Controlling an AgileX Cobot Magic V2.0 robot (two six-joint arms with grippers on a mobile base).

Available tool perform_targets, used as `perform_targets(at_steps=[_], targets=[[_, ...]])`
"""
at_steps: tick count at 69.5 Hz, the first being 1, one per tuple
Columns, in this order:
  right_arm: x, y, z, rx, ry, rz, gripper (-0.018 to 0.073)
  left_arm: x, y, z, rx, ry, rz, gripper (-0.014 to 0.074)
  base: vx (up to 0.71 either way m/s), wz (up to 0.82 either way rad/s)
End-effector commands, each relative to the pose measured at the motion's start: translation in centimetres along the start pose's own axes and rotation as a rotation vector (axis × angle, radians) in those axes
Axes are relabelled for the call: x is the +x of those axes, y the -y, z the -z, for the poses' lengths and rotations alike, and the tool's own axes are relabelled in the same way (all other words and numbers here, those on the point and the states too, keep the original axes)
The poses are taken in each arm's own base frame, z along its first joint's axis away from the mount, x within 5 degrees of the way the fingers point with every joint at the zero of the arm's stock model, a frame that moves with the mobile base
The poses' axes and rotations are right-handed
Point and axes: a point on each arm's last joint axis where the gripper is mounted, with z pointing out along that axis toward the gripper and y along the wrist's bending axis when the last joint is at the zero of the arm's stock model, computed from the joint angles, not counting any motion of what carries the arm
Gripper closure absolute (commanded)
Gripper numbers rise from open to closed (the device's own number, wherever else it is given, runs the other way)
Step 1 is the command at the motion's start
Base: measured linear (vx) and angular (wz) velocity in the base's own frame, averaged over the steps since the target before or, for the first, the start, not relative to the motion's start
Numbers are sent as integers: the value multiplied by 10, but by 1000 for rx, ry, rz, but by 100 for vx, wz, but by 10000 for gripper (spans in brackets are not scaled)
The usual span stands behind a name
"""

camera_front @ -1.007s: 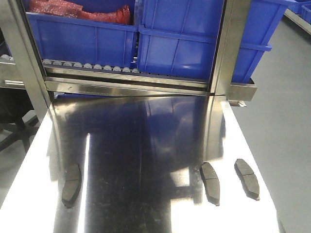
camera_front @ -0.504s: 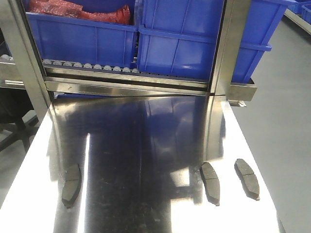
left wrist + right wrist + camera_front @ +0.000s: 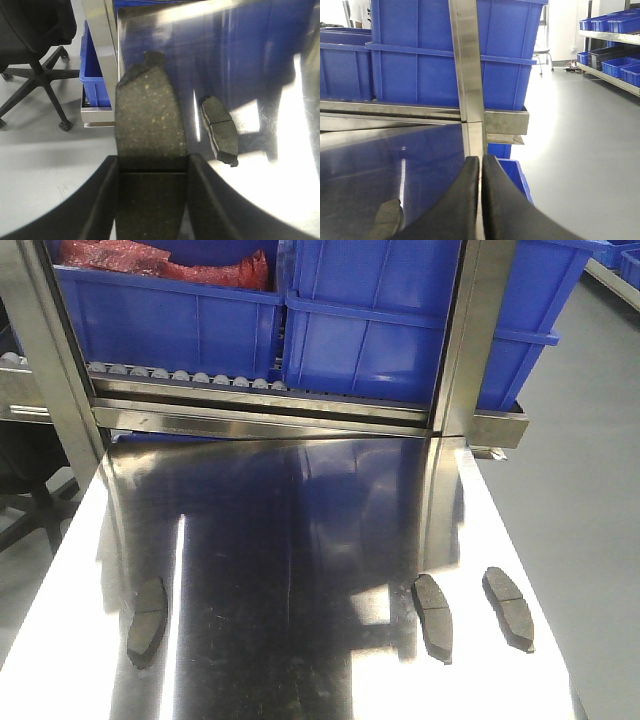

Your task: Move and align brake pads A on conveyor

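While the left gripper point(image 3: 152, 167) was clamped on a brake pad point(image 3: 150, 120), the right gripper point(image 3: 481, 167) sat pinched shut, fingers touching.

Steel surface point(image 3: 300, 540) carries middle pad point(image 3: 433, 617) and right pad point(image 3: 509, 607) in front of the steel post point(image 3: 470, 340), left pad point(image 3: 146, 621) far to its left.

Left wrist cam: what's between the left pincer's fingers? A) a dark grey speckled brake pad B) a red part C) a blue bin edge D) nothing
A: a dark grey speckled brake pad sits between the left pincer's black fingers; a second pad lies on the shiny steel tabletop.
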Motion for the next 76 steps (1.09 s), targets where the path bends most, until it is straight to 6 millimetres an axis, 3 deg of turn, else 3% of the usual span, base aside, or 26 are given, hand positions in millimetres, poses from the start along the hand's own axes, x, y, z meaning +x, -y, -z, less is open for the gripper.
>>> perform_targets(at_steps=[1,11,24,35,46,67,76], targets=[[-8,0,1,0,100,11,563,-15,1,5,7,107,0,475,0,0],[-19,-1,2,1,65,9,563,-15,1,5,7,107,0,475,0,0],[-69,-3,-6,5,-12,21,563,-15,1,5,7,107,0,475,0,0],[-112,-5,-33,13,-188,21,561,-15,1,5,7,107,0,475,0,0],[-134,-6,-71,14,-360,52,561,-15,1,5,7,107,0,475,0,0],[-130,-7,-139,-51,-569,255,557,-15,1,5,7,107,0,475,0,0],[-120,-10,-161,-78,-659,170,557,-15,1,5,7,107,0,475,0,0]])
